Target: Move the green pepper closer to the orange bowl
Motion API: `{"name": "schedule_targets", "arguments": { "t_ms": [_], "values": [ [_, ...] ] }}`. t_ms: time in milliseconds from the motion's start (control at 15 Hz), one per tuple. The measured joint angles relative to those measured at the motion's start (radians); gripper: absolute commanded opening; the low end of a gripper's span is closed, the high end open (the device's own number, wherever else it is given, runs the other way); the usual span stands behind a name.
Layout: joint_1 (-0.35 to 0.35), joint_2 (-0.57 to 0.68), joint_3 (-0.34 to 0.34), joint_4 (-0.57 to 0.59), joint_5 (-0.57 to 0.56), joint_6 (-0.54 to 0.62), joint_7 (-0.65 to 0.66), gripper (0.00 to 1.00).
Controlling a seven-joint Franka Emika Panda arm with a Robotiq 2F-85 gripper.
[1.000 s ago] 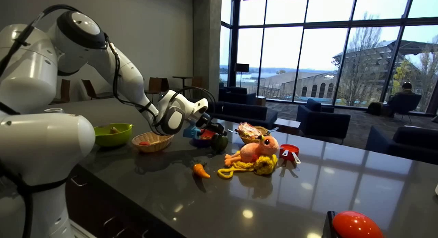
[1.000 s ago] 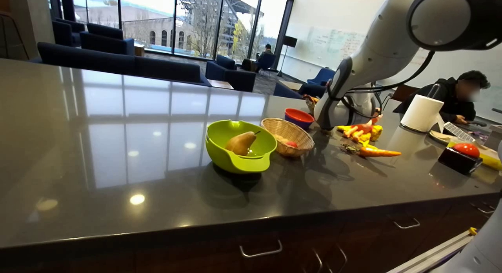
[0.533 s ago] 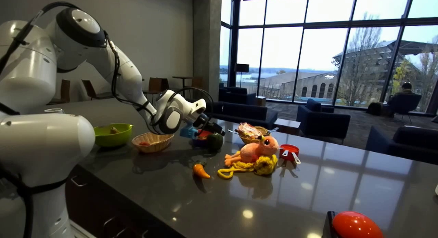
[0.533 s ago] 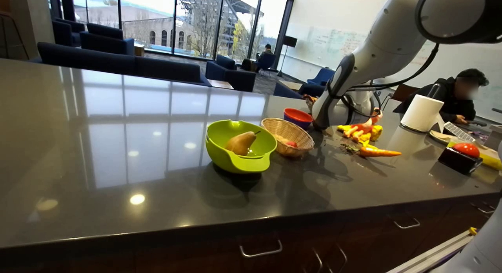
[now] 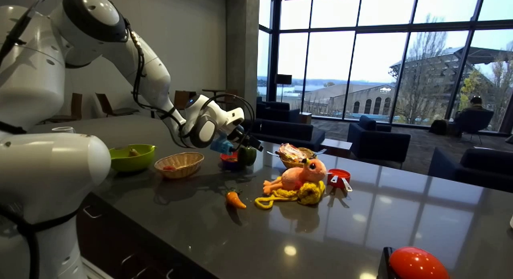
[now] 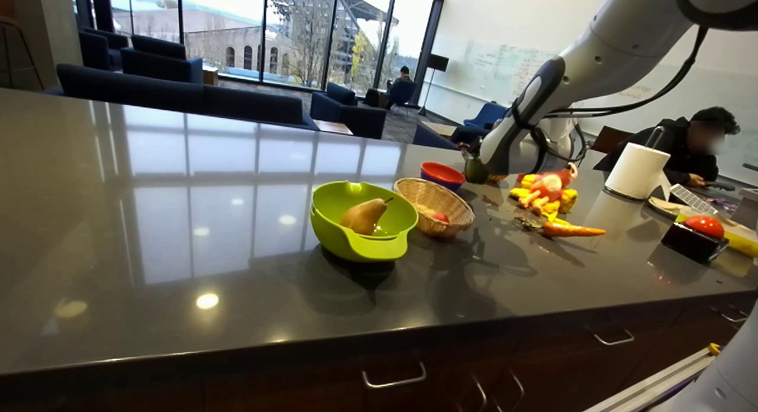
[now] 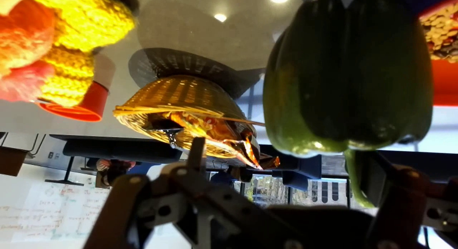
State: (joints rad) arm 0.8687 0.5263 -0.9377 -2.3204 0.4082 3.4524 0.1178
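The dark green pepper (image 7: 347, 73) fills the right of the wrist view, its stem lying along one of my gripper fingers (image 7: 375, 179). My gripper (image 7: 285, 159) stands wide open, the opposite finger well away from the stem. In both exterior views the pepper (image 5: 247, 155) sits below the gripper and seems raised off the counter, though whether it touches cannot be told. The orange bowl (image 6: 442, 171), reddish and set in a purple bowl, is right beside the pepper in both exterior views. Its wall (image 7: 445, 84) shows at the wrist view's right edge, with dry contents inside.
A wicker basket with wrapped items (image 7: 179, 95) stands beyond the gripper. Nearby are a pink plush toy (image 5: 303, 175) on yellow yarn, red measuring cups (image 5: 337, 175) and a carrot (image 5: 234, 200). Another wicker basket (image 6: 423, 193) and a lime-green bowl (image 6: 331, 229) holding a pear stand along the counter.
The arm has risen, and the pepper has moved up and closer to the orange bowl in the picture. That bowl has shifted slightly. The pepper has come into sight in an exterior view.
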Motion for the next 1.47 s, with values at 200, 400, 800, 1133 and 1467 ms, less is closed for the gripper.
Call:
{"name": "schedule_targets", "arguments": {
  "t_ms": [200,400,800,1133,1467],
  "values": [
    [-0.023,-0.043,-0.003,-0.025,-0.07,0.0,0.005,1.0],
    [-0.111,-0.136,0.068,-0.057,-0.207,0.001,0.047,1.0],
    [-0.295,-0.274,0.171,-0.156,-0.347,0.0,0.02,1.0],
    [-0.304,-0.258,0.134,-0.191,-0.366,0.0,-0.016,0.98],
    [-0.298,-0.259,0.144,-0.176,-0.394,0.001,-0.036,0.93]
  ]
}}
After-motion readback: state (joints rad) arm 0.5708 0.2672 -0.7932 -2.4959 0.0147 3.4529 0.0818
